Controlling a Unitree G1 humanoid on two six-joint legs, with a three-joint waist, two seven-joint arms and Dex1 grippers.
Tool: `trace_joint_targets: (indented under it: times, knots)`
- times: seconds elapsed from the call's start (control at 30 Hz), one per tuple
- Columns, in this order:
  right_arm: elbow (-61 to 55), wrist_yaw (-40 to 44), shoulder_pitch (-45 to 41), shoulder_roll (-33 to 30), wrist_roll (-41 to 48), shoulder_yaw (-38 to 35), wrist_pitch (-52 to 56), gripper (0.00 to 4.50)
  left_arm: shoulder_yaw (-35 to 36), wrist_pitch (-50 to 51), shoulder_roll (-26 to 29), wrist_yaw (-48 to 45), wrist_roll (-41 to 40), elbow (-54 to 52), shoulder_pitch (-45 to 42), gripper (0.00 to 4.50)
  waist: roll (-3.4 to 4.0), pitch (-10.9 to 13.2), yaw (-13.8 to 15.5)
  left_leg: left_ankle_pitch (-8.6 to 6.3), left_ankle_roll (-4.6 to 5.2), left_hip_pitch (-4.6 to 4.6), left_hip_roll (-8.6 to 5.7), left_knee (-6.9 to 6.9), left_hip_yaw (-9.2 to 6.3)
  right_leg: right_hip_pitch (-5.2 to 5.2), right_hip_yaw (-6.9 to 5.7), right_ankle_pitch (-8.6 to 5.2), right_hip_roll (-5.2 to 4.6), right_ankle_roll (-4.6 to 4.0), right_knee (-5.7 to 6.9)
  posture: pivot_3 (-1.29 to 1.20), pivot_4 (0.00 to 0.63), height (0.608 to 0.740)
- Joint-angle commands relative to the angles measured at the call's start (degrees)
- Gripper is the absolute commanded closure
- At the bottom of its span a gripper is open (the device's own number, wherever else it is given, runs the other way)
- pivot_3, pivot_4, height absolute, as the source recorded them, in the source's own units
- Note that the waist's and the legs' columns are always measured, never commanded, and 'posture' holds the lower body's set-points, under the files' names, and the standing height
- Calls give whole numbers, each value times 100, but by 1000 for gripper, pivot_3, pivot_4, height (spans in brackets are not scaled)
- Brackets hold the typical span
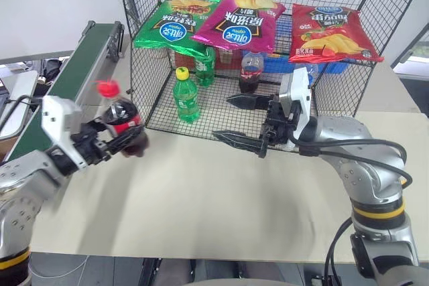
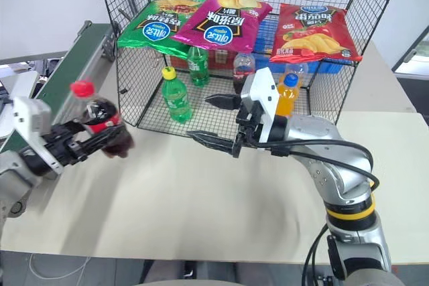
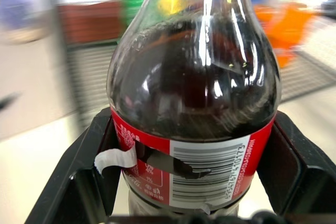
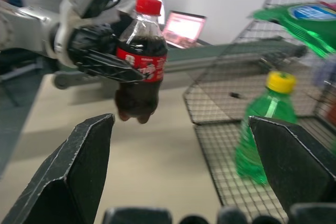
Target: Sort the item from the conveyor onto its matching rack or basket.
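Jaws of the left gripper (image 1: 114, 140) clamp the cola bottle (image 1: 123, 122) at its label (rigid, slick, fairly heavy with liquid), held above the table, facing the right gripper (image 1: 242, 120) spread empty.

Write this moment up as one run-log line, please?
left claw: shut on cola bottle, off table | right claw: open, empty, facing bottle | wire cage: bottle not inside yet
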Motion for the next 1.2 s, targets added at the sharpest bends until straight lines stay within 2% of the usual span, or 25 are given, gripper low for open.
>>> trace_joint_targets:
  times: [0.03,0.2,0.47,0.63,0.8,0.97,1.2]
  knots:
    - [-494,-689,267,20,-244,-234,126,0,-682,-551,-274,-271,521,333,-632,1516,-1,0,23,0,0,-1,-4,0,0,1,-1,0,-1,0,2,0,150,740]
    - [-1001,-1838,893,259,-803,-246,341,0,-1770,-1402,-1170,-685,1404,1666,-1877,1516,-4,2,121,1,0,-12,-7,13,10,-3,6,-1,50,2,-1,0,150,740]
    - [-1145,-2698,1169,610,-1487,-120,354,0,-2612,-3071,-2550,-1076,2599,3957,-3165,1516,-4,2,156,1,1,-15,-8,17,14,-4,18,-1,66,3,1,0,150,740]
    - [-1311,-2918,1287,842,-1556,-56,491,0,-2646,-3975,-3327,-766,3125,5224,-3761,1516,-4,2,151,2,3,-21,-14,21,14,-4,19,-1,71,3,2,0,150,740]
    - [-1495,-2900,1482,995,-1431,-49,560,0,-2542,-4654,-3846,-328,3453,6237,-4169,1516,-4,2,153,1,4,-26,-17,29,11,-5,19,-1,75,3,3,0,150,740]
    - [-1545,-2910,1570,1012,-1497,-2,611,0,-2397,-5077,-4192,-85,3602,7155,-4485,1516,-4,2,149,-4,13,-38,-19,52,6,-3,15,-2,77,5,4,0,150,740]
    - [-1438,-2974,1446,1001,-1608,-9,672,0,-2262,-5374,-4412,32,3771,7864,-4620,1516,-4,2,152,-4,13,-39,-21,55,5,-3,13,-3,79,6,6,0,150,740]
